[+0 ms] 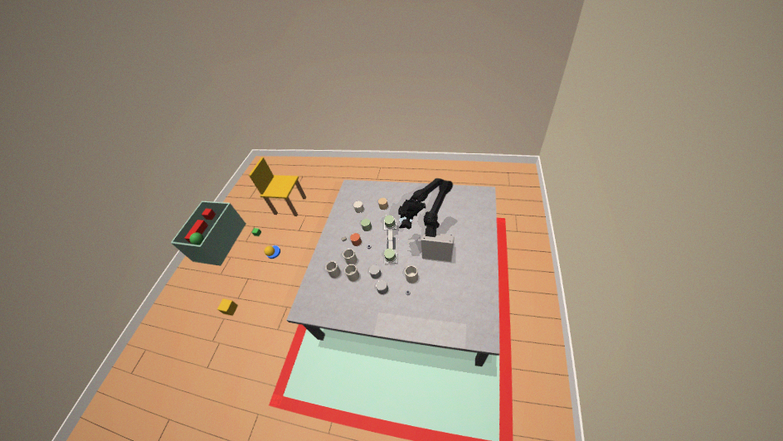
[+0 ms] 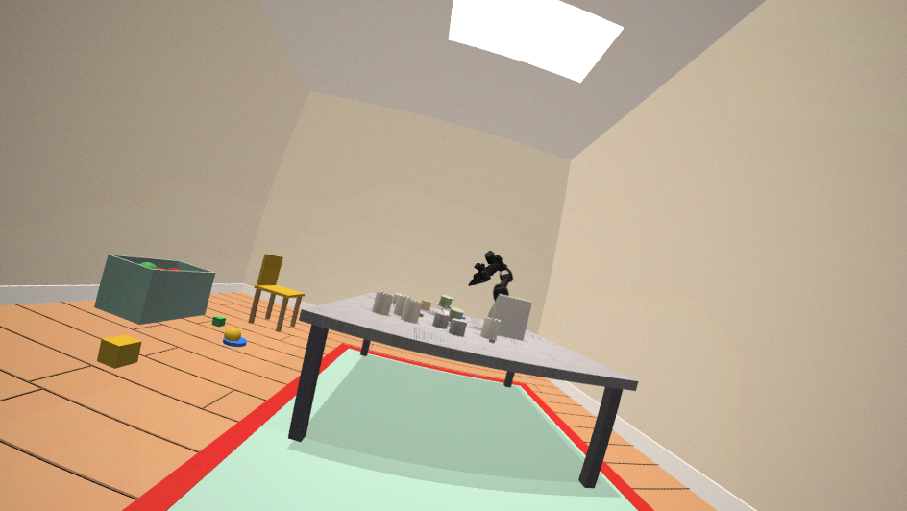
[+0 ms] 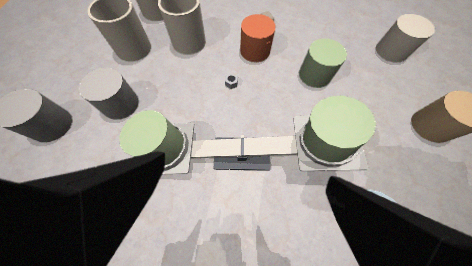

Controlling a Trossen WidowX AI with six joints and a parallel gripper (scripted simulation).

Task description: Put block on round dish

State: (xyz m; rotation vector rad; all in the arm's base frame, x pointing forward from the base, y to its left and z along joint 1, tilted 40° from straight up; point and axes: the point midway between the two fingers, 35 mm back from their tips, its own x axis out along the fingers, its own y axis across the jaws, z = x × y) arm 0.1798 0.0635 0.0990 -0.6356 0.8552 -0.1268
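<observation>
The small balance (image 1: 390,239) (image 3: 242,146) stands in the middle of the grey table (image 1: 438,307). A light-green cup sits upside down on each end. In the wrist view one cup (image 3: 145,136) (image 1: 389,254) is at the left and the other cup (image 3: 340,127) (image 1: 389,220) is at the right, closer to me. The block is hidden. My gripper (image 1: 406,218) (image 2: 475,279) (image 3: 247,172) is open and empty, and hovers above the table just beside the nearer cup. A sliver of the pale blue round dish (image 3: 381,195) shows by my right finger.
Several other cups stand beyond the balance: an orange one (image 3: 257,36), a green one (image 3: 322,61), a cream one (image 3: 405,36), a tan one (image 3: 445,117), grey ones (image 3: 107,92) and open ones (image 3: 120,27). A small nut (image 3: 231,81) lies there too. The arm's grey base box (image 1: 437,249) is nearby.
</observation>
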